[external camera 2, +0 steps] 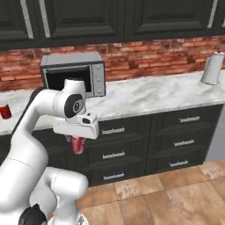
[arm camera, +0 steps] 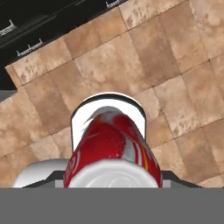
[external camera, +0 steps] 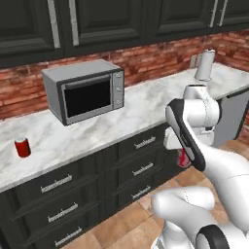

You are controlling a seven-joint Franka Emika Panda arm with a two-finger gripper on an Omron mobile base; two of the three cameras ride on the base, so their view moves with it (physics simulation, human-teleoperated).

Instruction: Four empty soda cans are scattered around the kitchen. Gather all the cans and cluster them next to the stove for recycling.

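Note:
My gripper (external camera 2: 77,139) points down in front of the dark drawers and is shut on a red soda can (external camera 2: 78,147), held upright in the air well above the floor. The hand view looks down along this can (arm camera: 111,146), its silver top nearest the camera and the tiled floor far below. From the left base view the held can (external camera: 183,158) peeks out behind my forearm. A second red soda can (external camera: 22,147) stands on the marble counter at the far left, and is also at the left edge of the right base view (external camera 2: 5,111). The stove is out of view.
A grey microwave (external camera: 85,90) sits on the counter (external camera: 136,114) against the brick wall. A white cylinder (external camera: 205,64) stands at the counter's right end. Dark drawer fronts (external camera 2: 145,136) run below the counter, and brown floor tiles (arm camera: 166,65) lie under the hand.

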